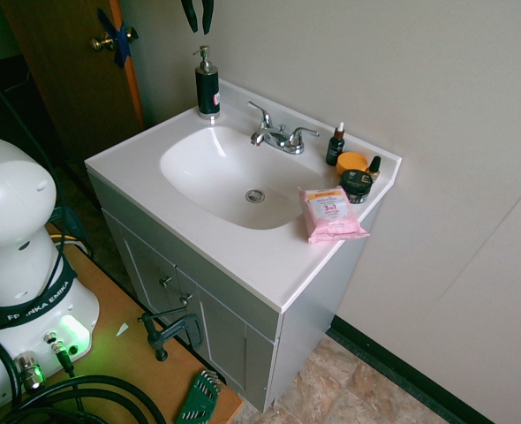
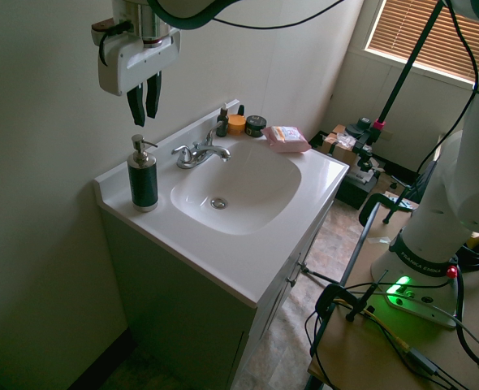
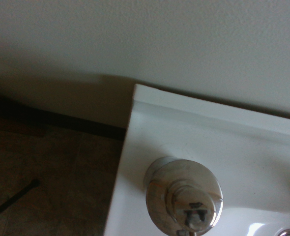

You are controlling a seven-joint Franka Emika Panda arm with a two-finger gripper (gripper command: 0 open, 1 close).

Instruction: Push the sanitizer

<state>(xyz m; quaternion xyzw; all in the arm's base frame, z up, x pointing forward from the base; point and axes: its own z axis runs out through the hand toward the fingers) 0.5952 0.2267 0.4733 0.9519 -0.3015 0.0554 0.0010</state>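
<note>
- In the first exterior view, we see the gripper directly above the sanitizer, its fingers parted with nothing between them.
- There, we find the sanitizer upright at the back corner of the sink counter, with the faucet between it and the pink packet.
- In the second exterior view, we see the gap between the fingers again, and the fingertips clear of the pump head.
- In the wrist view, we look down on the sanitizer's shiny top, near the counter's corner.
</note>
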